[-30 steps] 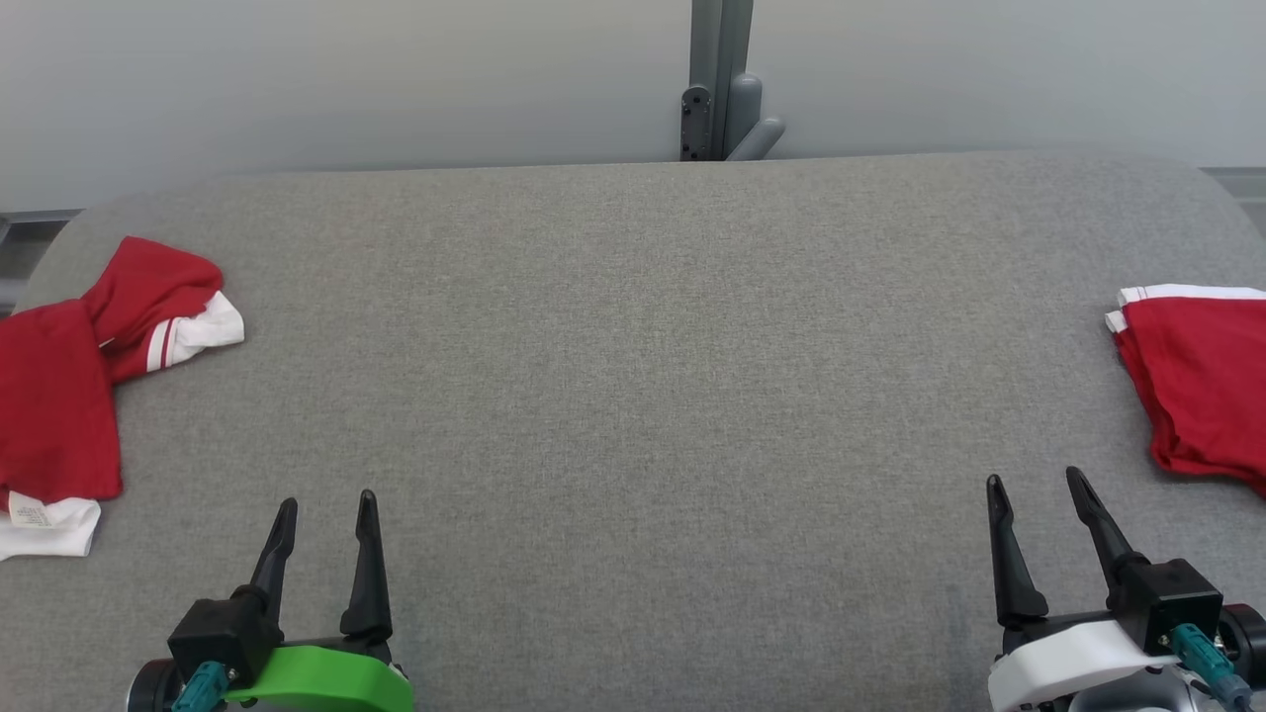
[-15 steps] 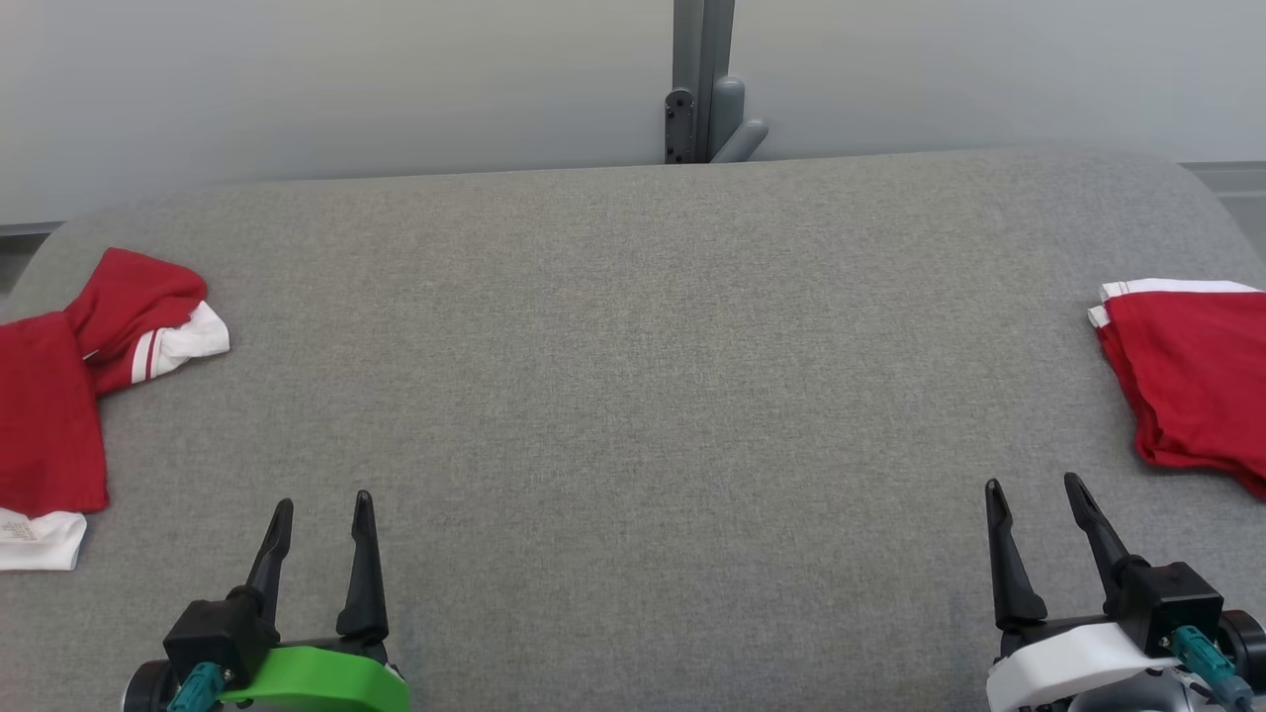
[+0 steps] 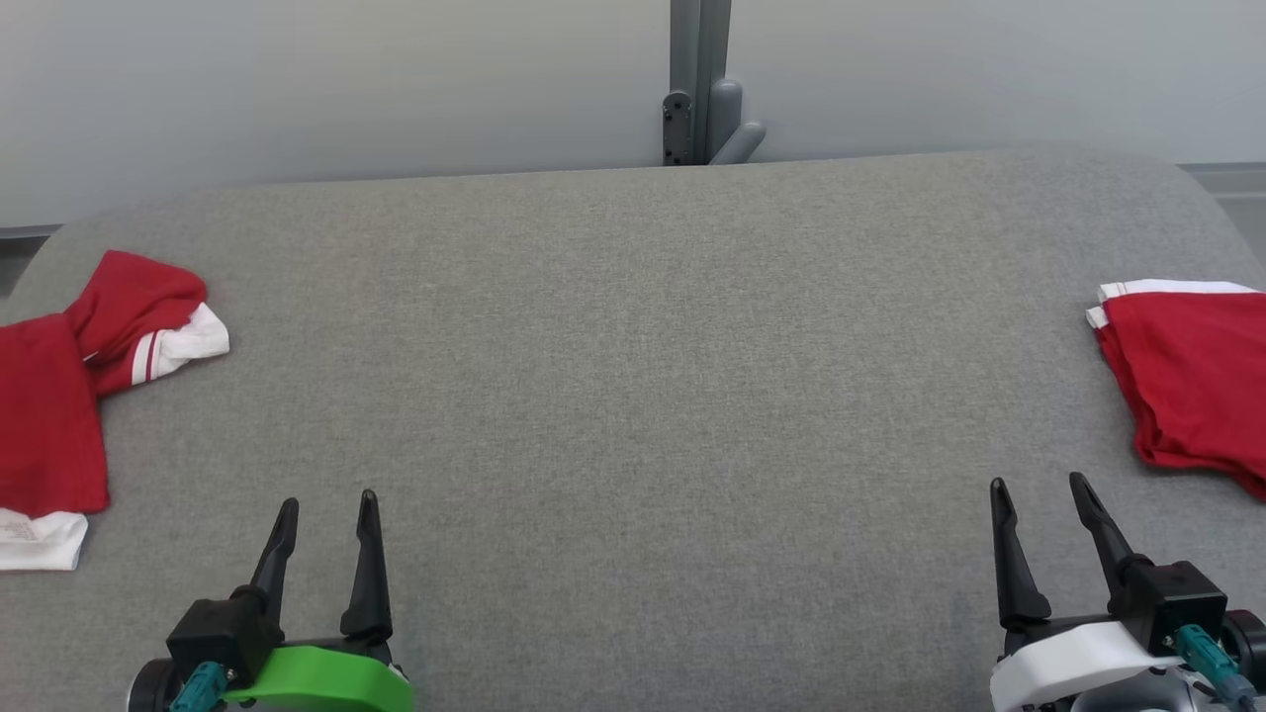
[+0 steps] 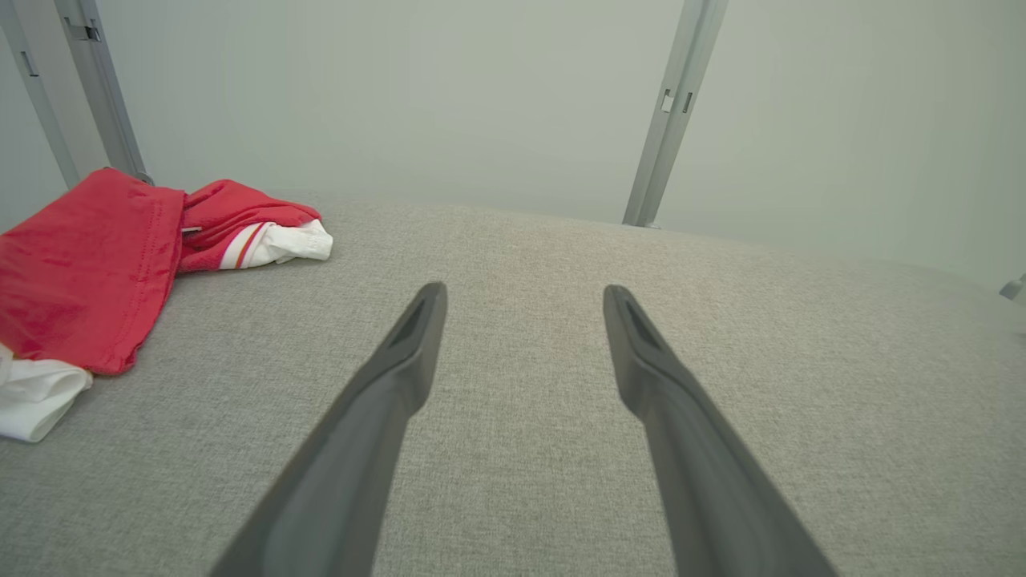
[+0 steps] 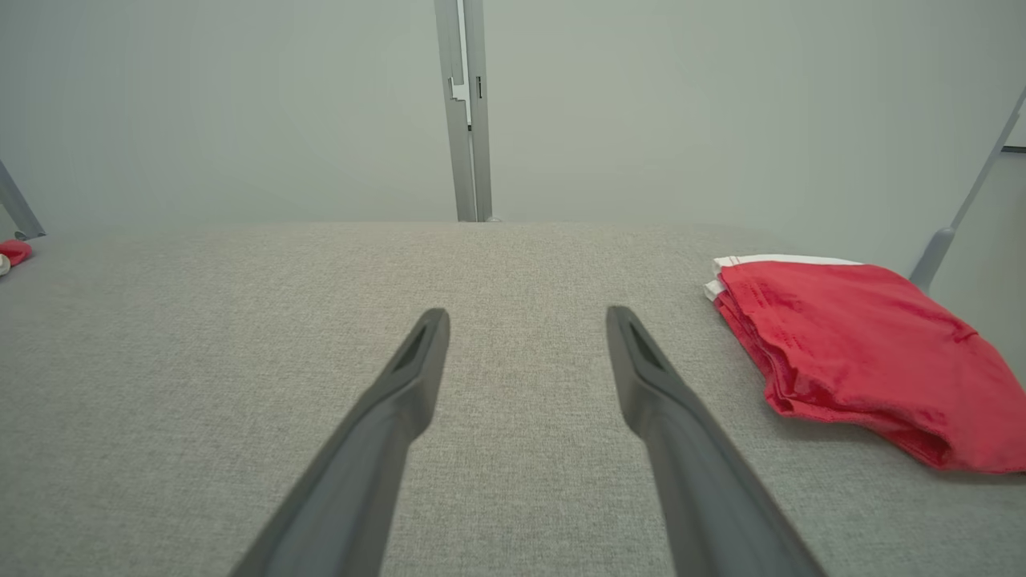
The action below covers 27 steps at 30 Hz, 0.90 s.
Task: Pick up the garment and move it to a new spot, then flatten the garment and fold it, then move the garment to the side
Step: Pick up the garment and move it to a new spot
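The crumpled garment [image 3: 54,415], red with white trim, is seen lying bunched on the grey padded surface [image 3: 643,346]. It is well out to the left of the left claw [image 3: 327,499] and a little ahead of its fingertips, and it is not touched by that claw. In the left wrist view the crumpled garment [image 4: 88,264] is again found to the left of the left claw [image 4: 525,292], with a white-edged fold turned toward the fingers. The left claw is spread wide, nothing is held between its fingers, and they are pointed forward over bare fabric.

A second, folded garment [image 3: 1187,386], red with a white edge along its far side, is laid flat to the right of the right claw [image 3: 1037,483] and ahead of its tips, apart from it. In the right wrist view the folded garment [image 5: 858,344] is seen just right of the right claw [image 5: 527,314]. The right claw is likewise spread wide and empty. A grey metal post [image 3: 697,89] is seen ahead of both claws, beyond the far edge of the surface.
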Tool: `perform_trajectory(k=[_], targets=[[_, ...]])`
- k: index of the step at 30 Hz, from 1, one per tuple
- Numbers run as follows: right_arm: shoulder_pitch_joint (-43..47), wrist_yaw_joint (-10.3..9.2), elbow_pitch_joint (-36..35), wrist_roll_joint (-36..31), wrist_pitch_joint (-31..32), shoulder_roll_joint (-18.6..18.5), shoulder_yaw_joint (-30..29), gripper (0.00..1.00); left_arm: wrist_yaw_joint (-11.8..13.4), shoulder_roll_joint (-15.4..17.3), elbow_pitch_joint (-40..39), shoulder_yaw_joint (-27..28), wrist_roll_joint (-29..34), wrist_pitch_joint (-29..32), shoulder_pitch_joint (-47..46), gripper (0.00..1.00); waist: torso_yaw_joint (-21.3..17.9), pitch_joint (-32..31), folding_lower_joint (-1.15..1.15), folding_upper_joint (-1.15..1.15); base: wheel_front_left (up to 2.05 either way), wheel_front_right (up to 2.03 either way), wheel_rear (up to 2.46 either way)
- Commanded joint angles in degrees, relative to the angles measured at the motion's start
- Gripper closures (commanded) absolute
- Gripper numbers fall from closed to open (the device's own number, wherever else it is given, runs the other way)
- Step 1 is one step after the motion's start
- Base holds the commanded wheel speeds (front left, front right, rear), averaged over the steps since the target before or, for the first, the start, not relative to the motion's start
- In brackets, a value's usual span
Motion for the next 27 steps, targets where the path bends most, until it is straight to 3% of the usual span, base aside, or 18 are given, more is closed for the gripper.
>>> perform_trajectory(k=[1,5,13,17,22,27], targets=[[-0.47,-0.08,-0.12,-0.36,-0.17,-0.01,-0.06,0.00,0.26,0.12,-0.23,0.05,-0.19,-0.04,-0.46,0.00,0.89,0.03,0.00,0.00,0.00,0.00,0.00],[-0.47,-0.08,-0.11,-0.62,-0.17,-0.02,-0.26,0.00,0.48,0.13,-0.67,-0.17,-0.17,-0.04,-0.85,0.00,4.18,-0.38,0.00,0.00,0.00,0.00,0.00],[-0.65,-0.08,0.41,-0.52,-0.17,-0.03,2.35,0.00,1.14,0.15,-1.06,0.10,-0.56,-0.03,0.10,0.00,16.85,-2.05,0.00,0.00,0.00,0.00,0.00],[-2.10,-0.08,0.83,-0.25,-0.17,-0.03,4.42,0.00,1.85,0.12,-1.75,0.83,-1.29,-0.03,1.38,0.00,21.34,-2.51,0.00,0.00,0.00,0.00,0.00],[-3.79,-0.08,1.25,0.24,-0.17,-0.04,6.71,0.00,1.82,0.11,-2.62,1.26,-1.50,-0.04,2.32,0.00,22.44,-2.52,0.00,0.00,0.00,0.00,0.00],[-4.74,-0.08,1.85,-0.41,-0.17,-0.13,9.00,0.00,1.58,0.10,-2.91,2.09,-1.84,-0.03,2.22,0.00,20.77,-1.34,0.00,0.00,0.00,0.00,0.00]])
